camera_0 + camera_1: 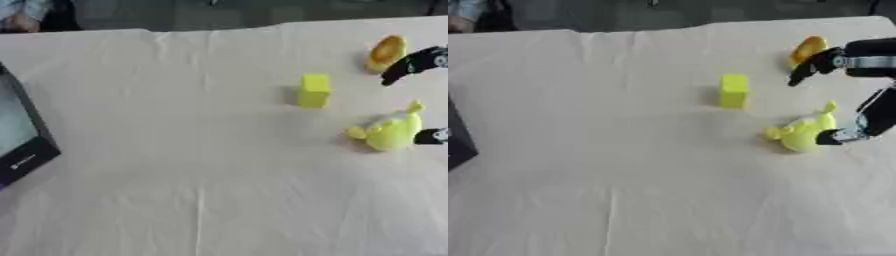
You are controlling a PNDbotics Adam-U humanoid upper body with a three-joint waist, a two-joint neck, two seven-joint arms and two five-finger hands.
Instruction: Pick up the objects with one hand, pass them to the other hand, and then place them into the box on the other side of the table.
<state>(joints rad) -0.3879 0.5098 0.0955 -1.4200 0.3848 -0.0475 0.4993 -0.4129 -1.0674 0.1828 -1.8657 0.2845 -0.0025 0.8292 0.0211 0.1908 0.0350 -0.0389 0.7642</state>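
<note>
- the near part of the tabletop [201,210], under a pale, creased cloth, shows only bare cloth.
- at the left edge sits the dark box with a black rim [22,142]. it is well apart from the toys, on the other side of the tabletop.
- on the right side lies a soft yellow toy with a round body and a small pointed tip [802,131]. its long way runs from near-left to far-right.
- the robot's right hand [859,62] comes in from the right edge. one black finger is at the toy's right side but well above it, not touching. other fingers [808,67] reach out above the toy, farther back. the fingers are spread wide, with the toy lying below the gap, and they hold nothing yet.
- the toy lies just to the left of the lower finger, so i think the right hand needs to come down and close around it.
- a yellow block standing upright [314,90] is left of the toy and a bit farther back, apart from it. it is not in the way.
- an orange and yellow oval thing [386,51] lies farthest back, just beside the upper fingers. they could bump it.
- the left hand is not seen.
</note>
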